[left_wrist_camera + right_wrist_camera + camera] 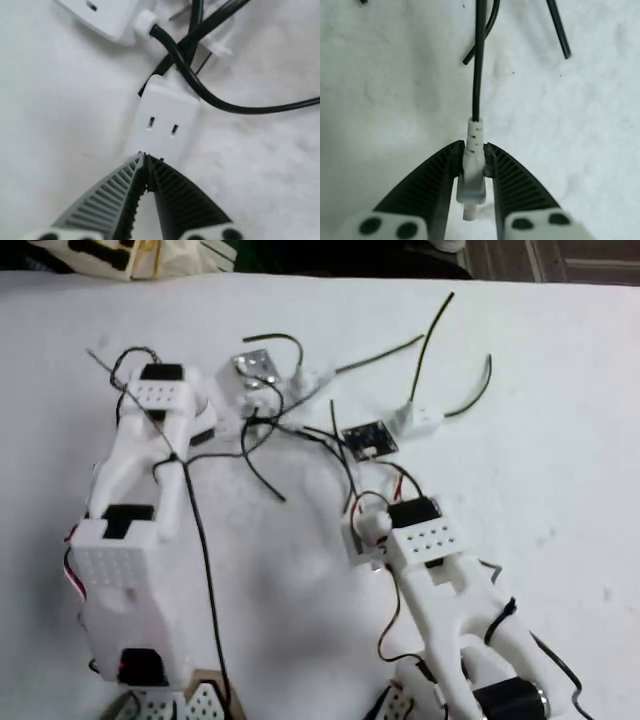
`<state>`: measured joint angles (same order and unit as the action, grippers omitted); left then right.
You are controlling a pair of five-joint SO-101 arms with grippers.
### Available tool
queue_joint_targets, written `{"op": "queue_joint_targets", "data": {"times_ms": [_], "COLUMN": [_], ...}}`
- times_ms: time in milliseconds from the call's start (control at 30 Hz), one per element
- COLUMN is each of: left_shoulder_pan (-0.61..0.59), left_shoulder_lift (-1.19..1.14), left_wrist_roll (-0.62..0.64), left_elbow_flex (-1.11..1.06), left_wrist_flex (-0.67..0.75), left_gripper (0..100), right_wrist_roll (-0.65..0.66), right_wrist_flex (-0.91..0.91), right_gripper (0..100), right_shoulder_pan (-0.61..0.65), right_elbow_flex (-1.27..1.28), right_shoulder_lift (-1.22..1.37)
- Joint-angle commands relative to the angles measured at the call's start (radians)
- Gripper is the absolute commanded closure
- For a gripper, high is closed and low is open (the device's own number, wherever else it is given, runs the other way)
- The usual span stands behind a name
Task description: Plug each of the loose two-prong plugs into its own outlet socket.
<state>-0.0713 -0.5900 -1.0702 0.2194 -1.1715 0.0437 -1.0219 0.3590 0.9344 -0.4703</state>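
The right gripper (474, 147) clamped a white two-prong plug (471, 177), its black cord (480, 65) running ahead. The left gripper (146, 159) was closed, tips touching an outlet socket (167, 120) just ahead.

A white, softly wrinkled, cloth-covered table (560, 440) is seen across the high view. At eleven o'clock, at its far edge, a crumpled, pale translucent plastic bag (170, 258) with yellowish contents is laid. From twelve to two o'clock, a dark grey floor (500, 260) crossed by lighter lines is shown beyond the table.
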Motion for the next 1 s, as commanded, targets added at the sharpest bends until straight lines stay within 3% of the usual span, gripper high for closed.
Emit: {"op": "queue_joint_targets", "data": {"times_ms": [0,267,467,733,967], "left_shoulder_pan": [0.027,-0.005,-0.048,-0.025,-0.007], "left_shoulder_lift": [-0.015,-0.012,-0.022,-0.028,-0.185], "left_wrist_roll": [-0.002,0.057,0.192,0.14,0.143], "left_elbow_flex": [-0.006,0.1,0.262,0.258,0.253], "left_wrist_flex": [-0.057,-0.087,-0.163,-0.152,0.012], "left_gripper": [98,96,72,72,74], "right_wrist_roll": [-0.009,-0.009,-0.009,-0.009,-0.009], "right_wrist_flex": [0.015,0.013,0.012,0.012,0.012], "right_gripper": [98.1,98.1,98.1,98.1,98.1], "right_shoulder_pan": [0.001,0.001,0.001,0.001,0.001], "right_elbow_flex": [-0.006,-0.006,-0.005,-0.005,-0.005], "right_shoulder_lift": [-0.03,-0.027,-0.027,-0.027,-0.027]}}
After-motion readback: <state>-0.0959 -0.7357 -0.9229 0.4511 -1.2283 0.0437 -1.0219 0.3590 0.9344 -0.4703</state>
